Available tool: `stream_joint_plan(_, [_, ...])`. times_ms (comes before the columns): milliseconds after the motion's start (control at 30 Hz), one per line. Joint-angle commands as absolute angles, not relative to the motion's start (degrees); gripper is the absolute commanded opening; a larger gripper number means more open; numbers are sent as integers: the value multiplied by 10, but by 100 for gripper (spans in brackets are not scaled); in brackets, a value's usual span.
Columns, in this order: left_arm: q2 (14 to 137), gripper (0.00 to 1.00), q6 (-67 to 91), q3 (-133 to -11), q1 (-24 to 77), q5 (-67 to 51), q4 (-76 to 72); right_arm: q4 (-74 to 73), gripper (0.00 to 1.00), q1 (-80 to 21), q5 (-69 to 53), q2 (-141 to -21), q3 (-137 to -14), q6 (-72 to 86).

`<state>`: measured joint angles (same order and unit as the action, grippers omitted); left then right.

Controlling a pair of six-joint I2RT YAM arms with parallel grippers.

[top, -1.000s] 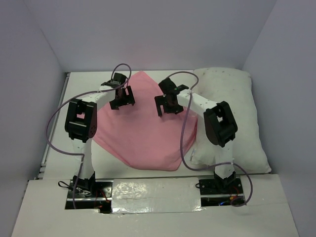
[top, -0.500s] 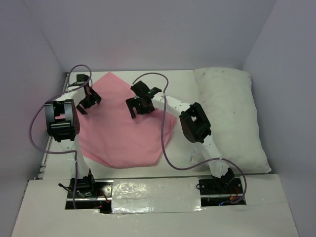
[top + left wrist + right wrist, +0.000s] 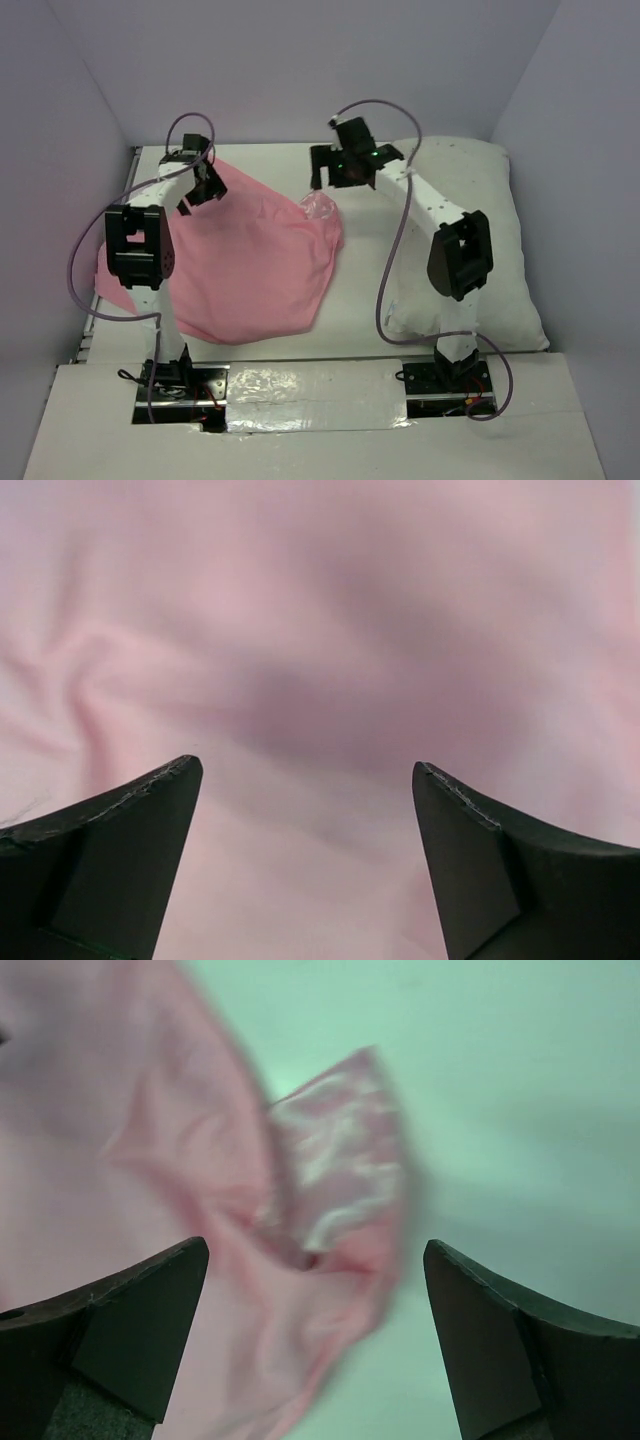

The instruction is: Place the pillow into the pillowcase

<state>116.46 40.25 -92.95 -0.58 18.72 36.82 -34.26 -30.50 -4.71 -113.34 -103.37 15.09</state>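
The pillowcase (image 3: pixel 240 270) showed as plain pink cloth under the left fingers (image 3: pixel 110 850), which stood wide apart and gripped nothing. The right fingers (image 3: pixel 120 1330) were spread just as wide and empty above its turned-up shiny corner. The pillowcase lay rumpled over the left half of the table (image 3: pixel 360 300). The pillow (image 3: pixel 470 230) lay along the right side, apart from it.

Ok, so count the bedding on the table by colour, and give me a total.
Pink: 1, the pillowcase
White: 1, the pillow
Total: 2
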Motion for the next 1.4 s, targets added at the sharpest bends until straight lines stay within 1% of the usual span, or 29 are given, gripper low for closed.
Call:
stream_joint_plan(0, [1132, 99, 346, -980, 48, 188, 363, -372, 95, -262, 23, -1137, -1023, 148])
stream_joint_plan(133, [1172, 99, 323, -1033, 93, 150, 364, -417, 94, -247, 61, -1191, -1076, 143])
stream_joint_plan(300, [1255, 99, 316, -1136, 133, 145, 391, -403, 91, -245, 45, -1250, -1122, 156])
stream_joint_plan(333, [1255, 99, 318, -1149, 138, 149, 391, -402, 90, -244, 38, -1257, -1127, 158])
stream_joint_plan(533, [1355, 99, 345, -1237, 146, 156, 448, -358, 88, -244, 7, -1288, -1121, 171])
stream_joint_plan(767, [1398, 99, 368, -1245, 154, 156, 439, -316, 82, -246, -2, -1289, -1088, 171])
stream_joint_plan(867, [1417, 99, 368, -1249, 158, 165, 445, -304, 82, -245, -11, -1287, -1073, 165])
stream_joint_plan(933, [1432, 97, 372, -1249, 160, 159, 446, -296, 80, -245, -9, -1282, -1064, 159])
stream_joint_plan(967, [1438, 95, 374, -1249, 162, 143, 444, -292, 76, -245, -9, -1282, -1056, 158])
stream_joint_plan(1000, [1447, 82, 371, -1246, 163, 130, 433, -290, 72, -245, -11, -1281, -1053, 157])
stream_joint_plan(1033, [1452, 77, 365, -1245, 163, 113, 425, -288, 69, -245, -13, -1282, -1051, 155])
stream_joint_plan(1067, [1454, 69, 361, -1241, 164, 95, 417, -287, 66, -245, -15, -1282, -1049, 155])
stream_joint_plan(1100, [1454, 52, 353, -1231, 165, 70, 410, -287, 57, -245, -18, -1282, -1049, 153])
stream_joint_plan(1133, [1452, 41, 349, -1226, 165, 61, 397, -289, 53, -245, -14, -1283, -1050, 149])
stream_joint_plan(1167, [1448, 1, 345, -1221, 165, 62, 393, -301, 42, -245, -7, -1281, -1054, 149])
stream_joint_plan(1233, [1432, 0, 339, -1210, 165, 74, 386, -310, 34, -244, 18, -1271, -1055, 142])
stream_joint_plan(1267, [1425, 0, 334, -1210, 165, 84, 388, -317, 28, -244, 29, -1253, -1051, 140])
stream_joint_plan(1333, [1392, 0, 330, -1205, 165, 122, 385, -321, 24, -245, 55, -1225, -1042, 135])
stream_joint_plan(1367, [1376, 0, 326, -1197, 164, 134, 372, -325, 23, -245, 64, -1190, -1028, 134])
